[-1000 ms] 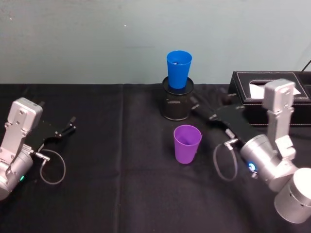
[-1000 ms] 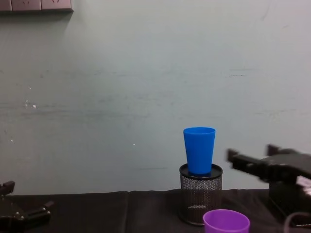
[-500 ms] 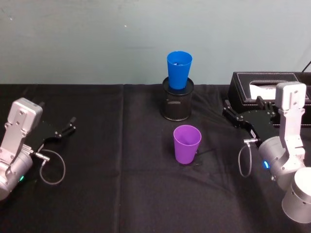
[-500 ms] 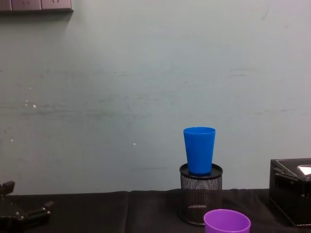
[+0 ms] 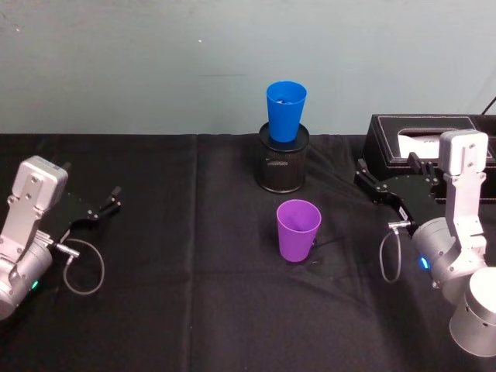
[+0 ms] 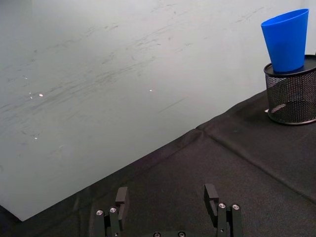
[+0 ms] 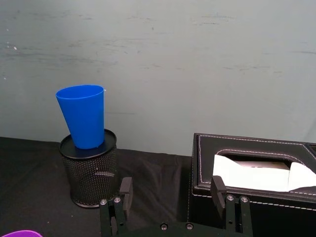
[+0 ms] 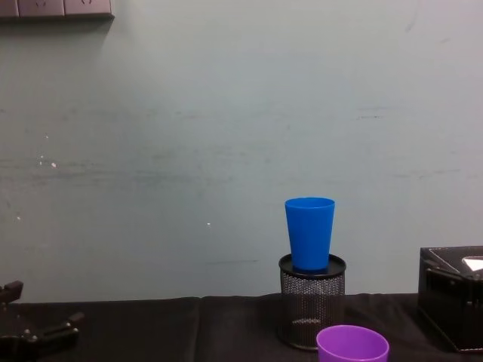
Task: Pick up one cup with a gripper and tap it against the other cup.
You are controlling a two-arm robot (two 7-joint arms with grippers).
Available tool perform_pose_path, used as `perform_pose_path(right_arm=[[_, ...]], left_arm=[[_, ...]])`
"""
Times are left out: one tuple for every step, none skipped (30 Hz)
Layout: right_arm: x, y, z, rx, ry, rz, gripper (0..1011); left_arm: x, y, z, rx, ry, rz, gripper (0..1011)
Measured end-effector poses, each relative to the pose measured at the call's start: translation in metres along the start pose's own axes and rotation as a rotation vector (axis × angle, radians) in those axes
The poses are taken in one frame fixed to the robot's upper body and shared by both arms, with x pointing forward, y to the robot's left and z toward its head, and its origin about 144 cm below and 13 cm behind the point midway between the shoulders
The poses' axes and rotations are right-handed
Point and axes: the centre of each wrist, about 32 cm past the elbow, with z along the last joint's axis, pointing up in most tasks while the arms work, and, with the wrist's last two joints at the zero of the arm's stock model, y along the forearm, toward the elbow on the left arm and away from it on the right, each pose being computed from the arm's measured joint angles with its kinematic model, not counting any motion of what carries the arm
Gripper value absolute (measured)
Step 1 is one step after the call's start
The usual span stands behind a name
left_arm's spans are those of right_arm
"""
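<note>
Purple cup [image 5: 298,229]: upright on black tablecloth [image 5: 194,310], centre, in front of mesh pot [image 5: 282,160]; touched by nothing.
Blue cup [image 5: 285,110]: upright, standing on flat top of mesh pot, near back wall.
Right gripper [image 5: 385,185]: fingers spread open, empty; low over cloth at right, just before black stitched box [image 5: 411,136], well apart from purple cup.
Left gripper [image 5: 105,204]: fingers open, empty; low at far left of cloth, well apart from both cups.
</note>
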Motion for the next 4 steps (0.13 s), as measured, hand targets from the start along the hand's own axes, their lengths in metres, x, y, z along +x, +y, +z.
perform_pose_path(right_arm=[[0.0, 0.0, 0.0001, 0.0, 0.0, 0.0, 1002], [0.0, -0.0001, 0.0001, 0.0, 0.0, 0.0, 1002], [-0.0001, -0.0001, 0.0001, 0.0, 0.0, 0.001, 1002], [-0.0001, -0.0001, 0.0001, 0.0, 0.0, 0.001, 1002]], left_arm=[[0.0, 0.0, 0.0, 0.0, 0.0, 0.0, 1000], [0.0, 0.0, 0.0, 0.0, 0.0, 0.0, 1000], [0.0, 0.0, 0.0, 0.0, 0.0, 0.0, 1000], [0.0, 0.0, 0.0, 0.0, 0.0, 0.0, 1000]])
